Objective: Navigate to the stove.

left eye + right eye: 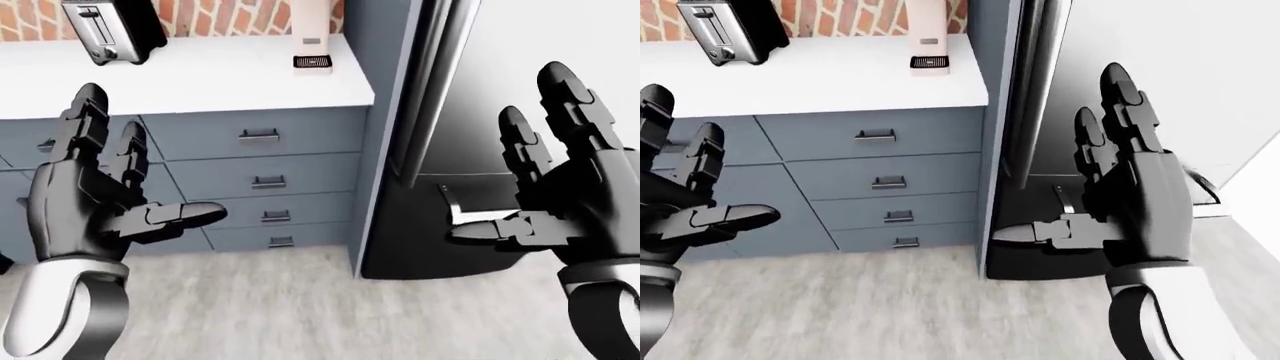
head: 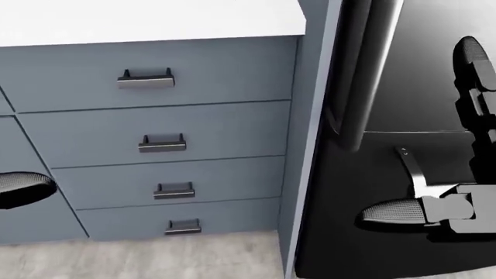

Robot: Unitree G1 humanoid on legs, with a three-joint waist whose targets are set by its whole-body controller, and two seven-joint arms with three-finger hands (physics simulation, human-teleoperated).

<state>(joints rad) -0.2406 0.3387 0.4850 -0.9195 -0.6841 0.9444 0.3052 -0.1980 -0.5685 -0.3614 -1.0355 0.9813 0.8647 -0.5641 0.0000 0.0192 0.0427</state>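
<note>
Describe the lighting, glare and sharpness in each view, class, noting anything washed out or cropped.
Left-eye view: white countertop nearly blown out, refrigerator showing soft grey reflections. Head view: sharp drawer handles, right hand cropped at the edge. Right-eye view: left hand cropped, toaster crisp, floor evenly lit.

Kitchen: white counter (image 1: 200,82), toaster (image 1: 105,28), grey drawers (image 2: 155,133), brick backsplash (image 1: 230,15), steel fridge (image 1: 1120,45).
</note>
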